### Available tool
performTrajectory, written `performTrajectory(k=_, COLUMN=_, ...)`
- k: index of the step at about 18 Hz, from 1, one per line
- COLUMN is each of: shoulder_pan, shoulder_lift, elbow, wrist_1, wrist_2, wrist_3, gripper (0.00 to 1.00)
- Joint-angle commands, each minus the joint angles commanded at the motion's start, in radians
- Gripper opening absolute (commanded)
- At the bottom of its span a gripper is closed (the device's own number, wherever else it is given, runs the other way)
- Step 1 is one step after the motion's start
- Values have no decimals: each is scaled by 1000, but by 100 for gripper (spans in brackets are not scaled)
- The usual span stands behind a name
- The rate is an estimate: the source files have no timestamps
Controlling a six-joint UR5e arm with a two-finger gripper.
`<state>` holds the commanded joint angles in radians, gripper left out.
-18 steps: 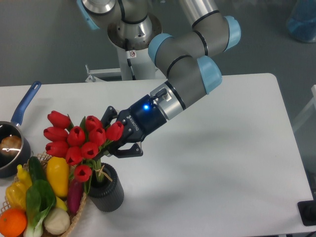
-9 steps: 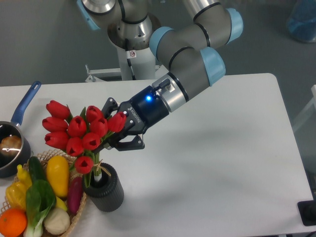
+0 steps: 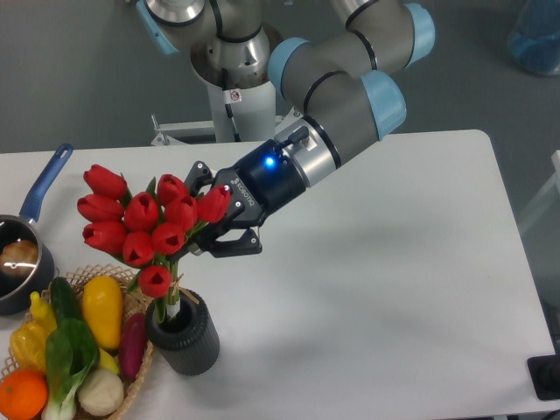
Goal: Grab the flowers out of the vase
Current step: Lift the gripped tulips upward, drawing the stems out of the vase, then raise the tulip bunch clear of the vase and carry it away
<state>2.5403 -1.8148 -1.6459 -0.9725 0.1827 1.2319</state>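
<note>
- my gripper [image 3: 213, 214]: black, one blue light lit on the body
- my arm [image 3: 341, 83]: grey shells, light blue joint caps
- flowers [image 3: 144, 226]: red heads, green leaves, pale green stems
- vase [image 3: 184, 332]: dark grey, fine vertical ribs
- table [image 3: 394, 289]: plain white
- saucepan [image 3: 19, 262]: dark, blue handle
- basket [image 3: 140, 372]: tan wicker; contents yellow, green, orange, purple, white
</note>
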Motion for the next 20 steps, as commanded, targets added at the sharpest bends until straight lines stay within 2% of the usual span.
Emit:
performTrajectory(k=12, shoulder_pan=23, shoulder_lift=14, elbow=3, wrist_1=0, wrist_2=-48, wrist_3=-28, gripper=29)
performTrajectory(k=20, shoulder_pan=92, shoulder_lift=12, elbow=17, wrist_1=-3, wrist_2=-38, wrist_3=-29, gripper=29)
